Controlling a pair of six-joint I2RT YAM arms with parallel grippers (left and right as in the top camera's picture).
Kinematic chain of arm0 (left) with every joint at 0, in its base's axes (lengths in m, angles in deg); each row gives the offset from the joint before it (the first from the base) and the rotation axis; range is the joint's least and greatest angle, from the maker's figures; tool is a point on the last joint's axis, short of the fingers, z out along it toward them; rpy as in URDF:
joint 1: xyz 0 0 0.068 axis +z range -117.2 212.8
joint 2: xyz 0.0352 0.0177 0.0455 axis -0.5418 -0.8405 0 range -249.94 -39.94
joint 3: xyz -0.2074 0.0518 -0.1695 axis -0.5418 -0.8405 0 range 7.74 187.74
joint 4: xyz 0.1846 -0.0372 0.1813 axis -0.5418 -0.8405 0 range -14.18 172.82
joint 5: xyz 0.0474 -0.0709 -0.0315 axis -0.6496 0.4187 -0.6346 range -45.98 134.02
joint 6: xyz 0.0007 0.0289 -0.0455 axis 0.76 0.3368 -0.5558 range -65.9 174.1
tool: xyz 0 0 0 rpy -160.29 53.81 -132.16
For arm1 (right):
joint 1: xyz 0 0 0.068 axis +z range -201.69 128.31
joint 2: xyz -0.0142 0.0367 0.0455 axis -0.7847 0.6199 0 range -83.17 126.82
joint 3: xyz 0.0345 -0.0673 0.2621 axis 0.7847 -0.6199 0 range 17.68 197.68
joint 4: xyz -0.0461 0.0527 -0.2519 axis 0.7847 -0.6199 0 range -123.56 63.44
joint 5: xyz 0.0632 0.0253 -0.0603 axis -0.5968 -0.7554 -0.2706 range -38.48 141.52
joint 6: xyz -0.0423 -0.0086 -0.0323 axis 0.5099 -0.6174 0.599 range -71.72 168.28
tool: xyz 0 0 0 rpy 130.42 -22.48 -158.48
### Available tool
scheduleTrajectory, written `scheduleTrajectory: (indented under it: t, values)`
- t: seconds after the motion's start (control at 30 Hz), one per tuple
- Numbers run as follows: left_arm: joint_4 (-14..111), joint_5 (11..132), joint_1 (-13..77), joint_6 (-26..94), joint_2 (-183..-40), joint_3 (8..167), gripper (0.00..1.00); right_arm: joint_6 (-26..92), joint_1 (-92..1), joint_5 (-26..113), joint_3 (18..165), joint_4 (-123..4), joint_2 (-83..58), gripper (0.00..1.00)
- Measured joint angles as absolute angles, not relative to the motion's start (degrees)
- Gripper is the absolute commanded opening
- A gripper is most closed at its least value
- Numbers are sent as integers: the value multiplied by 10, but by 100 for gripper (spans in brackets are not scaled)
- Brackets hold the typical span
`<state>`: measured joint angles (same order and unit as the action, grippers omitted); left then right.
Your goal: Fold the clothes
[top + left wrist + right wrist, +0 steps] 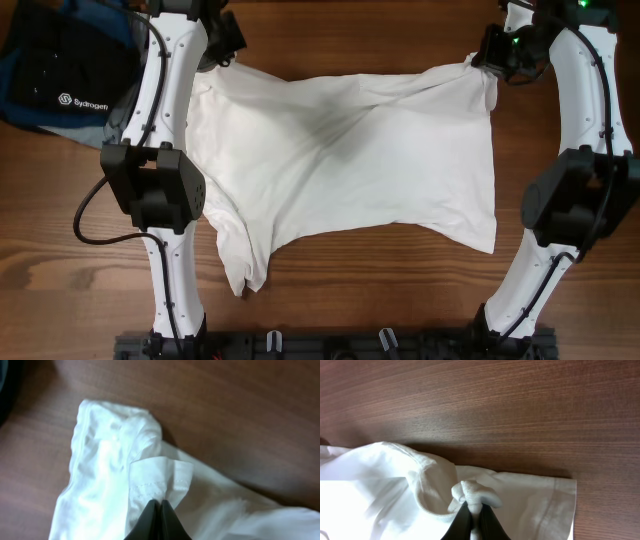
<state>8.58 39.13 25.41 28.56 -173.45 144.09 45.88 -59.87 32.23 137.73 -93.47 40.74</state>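
A wooden table (350, 40) fills the overhead view, and across its middle lies the white garment (350, 160), thin and creased, spread between the two robot arms. Its far edge runs from one gripper to the other. Its right side falls in a fairly straight line toward the near edge, and its lower left part narrows into a loose tail that points at the robot's base. Soft grey folds cross the centre of the cloth.

The left arm (165, 190) rises along the garment's left side and covers part of that edge; the right arm (580, 200) stands just off the cloth's right side. A dark folded stack (60, 70) with a white "Sydrogen" logo sits in the far left corner, apart from the garment (the left arm stands between them). A black cable (90, 225) loops out from the left arm over bare wood.

At the garment's far left corner, the left gripper (161, 506) has its jaws pressed together on a stitched hem, which folds over just above the fingertips. At the far right corner, the right gripper (473, 509) is likewise pinched tight on a small bunched knot of white cloth, beside a thicker curved seam. Whether either corner is raised off the table cannot be told.
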Motion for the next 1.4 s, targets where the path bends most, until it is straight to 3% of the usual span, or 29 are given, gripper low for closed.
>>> scheduleTrajectory:
  t: [0.17,0.27,0.5,0.57,0.63,0.77,0.83,1.0,1.17,1.4]
  values:
    - [13,403,254,286,-1735,1441,6,459,-599,322,1377,-943,407,4]
    - [-26,423,254,287,-1735,1441,15,459,-599,322,1377,-959,407,4]
    - [-104,479,254,290,-1735,1441,14,437,-599,320,1378,-1055,407,4]
    - [-115,493,254,290,-1735,1441,26,427,-598,318,1378,-1082,407,4]
    - [-115,499,254,295,-1735,1441,21,420,-597,316,1378,-1112,407,4]
    - [-109,500,254,295,-1735,1441,26,418,-592,316,1378,-1114,407,4]
    - [-108,492,255,292,-1735,1441,16,416,-590,315,1378,-1111,407,4]
    - [-109,482,272,279,-1750,1441,20,416,-589,314,1378,-1101,407,4]
    - [-88,500,296,274,-1811,1441,9,416,-589,314,1378,-1099,407,4]
    - [-45,511,298,270,-1867,1436,23,416,-589,314,1378,-1096,407,4]
